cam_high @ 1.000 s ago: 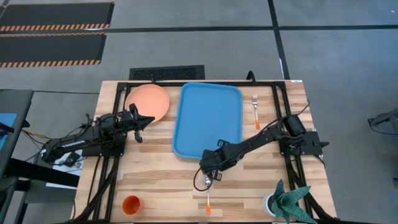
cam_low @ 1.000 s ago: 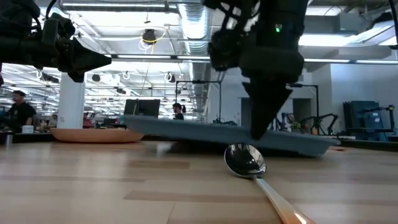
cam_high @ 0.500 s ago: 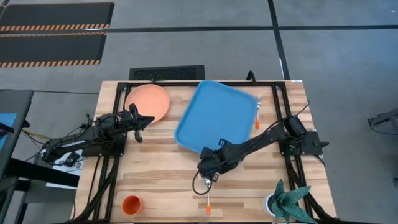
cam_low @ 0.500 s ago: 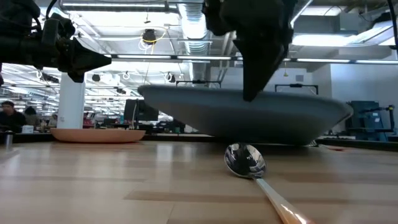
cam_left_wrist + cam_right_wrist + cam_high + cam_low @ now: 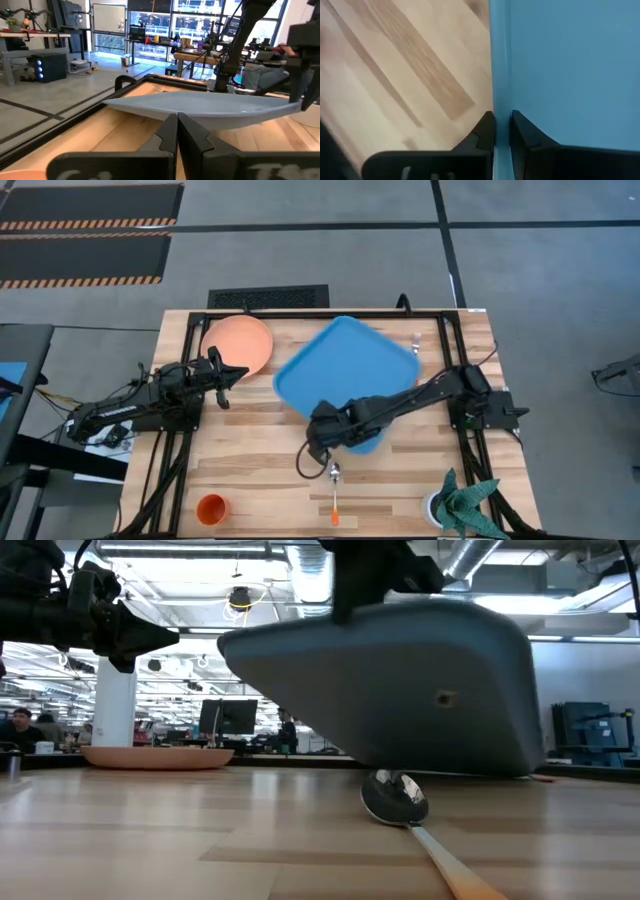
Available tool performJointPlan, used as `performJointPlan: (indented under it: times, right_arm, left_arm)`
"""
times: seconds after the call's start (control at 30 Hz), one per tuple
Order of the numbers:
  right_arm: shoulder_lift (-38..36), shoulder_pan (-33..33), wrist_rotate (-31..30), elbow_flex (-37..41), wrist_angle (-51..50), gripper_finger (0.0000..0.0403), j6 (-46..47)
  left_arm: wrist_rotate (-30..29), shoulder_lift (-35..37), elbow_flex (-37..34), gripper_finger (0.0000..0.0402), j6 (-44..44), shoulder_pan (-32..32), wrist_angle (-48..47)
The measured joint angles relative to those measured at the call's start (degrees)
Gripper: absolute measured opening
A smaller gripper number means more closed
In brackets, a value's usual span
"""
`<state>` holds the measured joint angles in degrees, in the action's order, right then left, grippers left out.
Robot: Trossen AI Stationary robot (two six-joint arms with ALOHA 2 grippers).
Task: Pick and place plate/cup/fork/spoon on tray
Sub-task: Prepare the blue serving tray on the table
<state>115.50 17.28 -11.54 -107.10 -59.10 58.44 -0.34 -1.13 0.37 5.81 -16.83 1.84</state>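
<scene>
Lifted and swung since a second ago, the blue tray (image 5: 345, 375) now hangs tilted and rotated above the middle of the table (image 5: 250, 455), where earlier it lay flat and square to the edges. The right gripper (image 5: 325, 432) pinches the tray's raised rim (image 5: 500, 75) between its narrowed fingers, one finger (image 5: 482, 135) on each side of the lip, and carries the whole tray from that one side. Just below and in front of the gripper, the spoon (image 5: 335, 485) lies on the wood, its silver bowl (image 5: 393, 797) close under the tray's raised underside in the low view. The fork (image 5: 416, 340) shows only in part past the tray's right edge. Farther off, the salmon plate (image 5: 238, 343) sits at the back left and the orange cup (image 5: 211, 508) at the front left corner, both well apart from the tray. The left gripper (image 5: 228, 375) waits with its fingers (image 5: 167, 135) pressed together, empty, beside the plate. The step in hand appears to be repositioning the tray; next it likely needs setting flat without trapping the cutlery underneath. A potted plant (image 5: 462, 505) stands at the front right.
</scene>
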Motion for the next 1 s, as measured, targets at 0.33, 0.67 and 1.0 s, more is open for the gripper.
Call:
performJointPlan:
  times: [0.33, 0.67, 1.0]
  right_arm:
    - [0.0, -0.9, 2.0, -0.3, 8.1, 0.0039, 19.1]
    - [5.3, -2.5, 0.0, -0.4, 15.7, 0.004, 27.1]
    - [13.6, -7.3, -0.5, -0.4, 28.1, 0.0026, 26.1]
  left_arm:
    - [0.0, 0.0, 0.0, 0.0, 0.8, 0.0, 0.0]
    - [-0.1, 0.0, 0.0, 0.0, -2.1, 0.0, 0.0]
    - [-0.1, 0.0, 0.0, 0.0, -2.8, 0.0, 0.2]
